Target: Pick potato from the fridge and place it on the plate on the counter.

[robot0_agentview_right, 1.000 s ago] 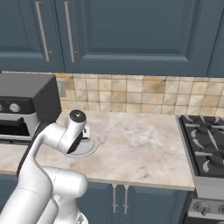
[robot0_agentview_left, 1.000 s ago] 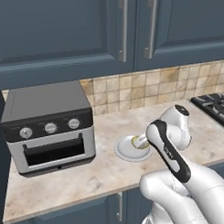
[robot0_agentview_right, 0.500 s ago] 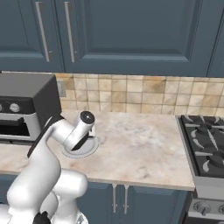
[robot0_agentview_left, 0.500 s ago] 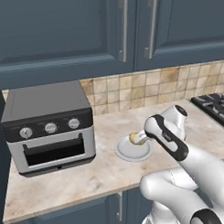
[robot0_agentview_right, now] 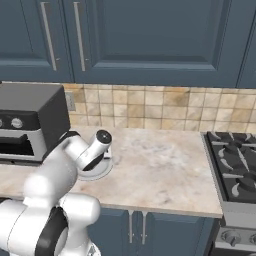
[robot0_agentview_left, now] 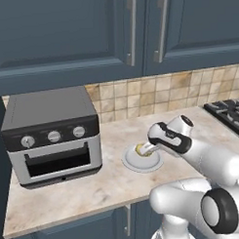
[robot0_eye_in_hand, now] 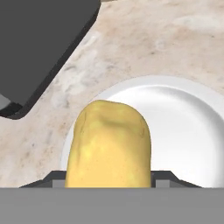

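Note:
My gripper [robot0_agentview_left: 144,150] is shut on the potato [robot0_agentview_left: 140,149], a golden-yellow oval lump, and holds it just over the plate [robot0_agentview_left: 131,163]. In the hand view the potato [robot0_eye_in_hand: 108,144] stands between the two dark fingertips [robot0_eye_in_hand: 162,177], with the plate's white dish [robot0_eye_in_hand: 183,127] right behind it. From the right base view my own forearm covers the hand, and the plate's rim [robot0_agentview_right: 101,173] peeks out beside it. The plate rests on the beige marbled counter [robot0_agentview_left: 94,190]. Whether the potato touches the plate I cannot tell. The fridge is out of view.
A grey toaster oven [robot0_agentview_left: 51,136] stands on the counter just left of the plate, its dark top [robot0_eye_in_hand: 39,43] close to the hand. A gas stove [robot0_agentview_right: 235,165] lies at the right end. Dark blue wall cabinets [robot0_agentview_left: 128,28] hang above the tiled backsplash.
The forearm has folded down lower over the counter and the hand has settled closer to the plate, with the potato still held. The plate and toaster oven have not moved.

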{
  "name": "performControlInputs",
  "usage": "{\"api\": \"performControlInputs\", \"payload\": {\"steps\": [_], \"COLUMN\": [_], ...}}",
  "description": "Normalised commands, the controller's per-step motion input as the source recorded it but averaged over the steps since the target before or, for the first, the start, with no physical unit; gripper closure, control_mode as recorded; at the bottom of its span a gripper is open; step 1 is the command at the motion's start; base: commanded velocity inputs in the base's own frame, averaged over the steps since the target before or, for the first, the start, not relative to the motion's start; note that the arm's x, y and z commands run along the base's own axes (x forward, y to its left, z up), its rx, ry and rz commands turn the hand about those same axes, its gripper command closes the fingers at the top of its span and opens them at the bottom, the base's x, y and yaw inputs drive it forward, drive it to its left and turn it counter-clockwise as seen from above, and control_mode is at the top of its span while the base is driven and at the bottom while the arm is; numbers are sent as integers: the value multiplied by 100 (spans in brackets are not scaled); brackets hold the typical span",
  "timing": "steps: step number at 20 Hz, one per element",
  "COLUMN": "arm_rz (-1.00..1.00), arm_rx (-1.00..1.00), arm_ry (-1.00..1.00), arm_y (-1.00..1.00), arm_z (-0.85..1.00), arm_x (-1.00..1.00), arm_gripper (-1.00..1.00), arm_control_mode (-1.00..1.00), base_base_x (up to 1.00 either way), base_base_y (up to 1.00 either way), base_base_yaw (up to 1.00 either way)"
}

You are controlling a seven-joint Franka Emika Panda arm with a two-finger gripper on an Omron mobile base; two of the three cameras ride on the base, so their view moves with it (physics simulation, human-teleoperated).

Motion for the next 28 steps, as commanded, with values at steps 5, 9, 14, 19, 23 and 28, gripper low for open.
{"api": "performControlInputs", "payload": {"steps": [5, 9, 14, 19, 23, 28], "arm_rz": [0, 0, 0, 0, 0, 0], "arm_rx": [-5, -5, -1, -1, -4, 0], "arm_ry": [0, 0, 0, 0, 0, 0], "arm_y": [16, 17, 5, 0, 5, 0], "arm_z": [-25, -17, -10, -22, -30, -7], "arm_x": [4, 0, 0, 6, 11, 2], "arm_gripper": [100, 100, 100, 100, 100, -100], "arm_control_mode": [-100, -100, -100, -100, -100, -100], "base_base_x": [0, 0, 0, 0, 0, 0], "base_base_y": [0, 0, 0, 0, 0, 0], "base_base_yaw": [0, 0, 0, 0, 0, 0]}}
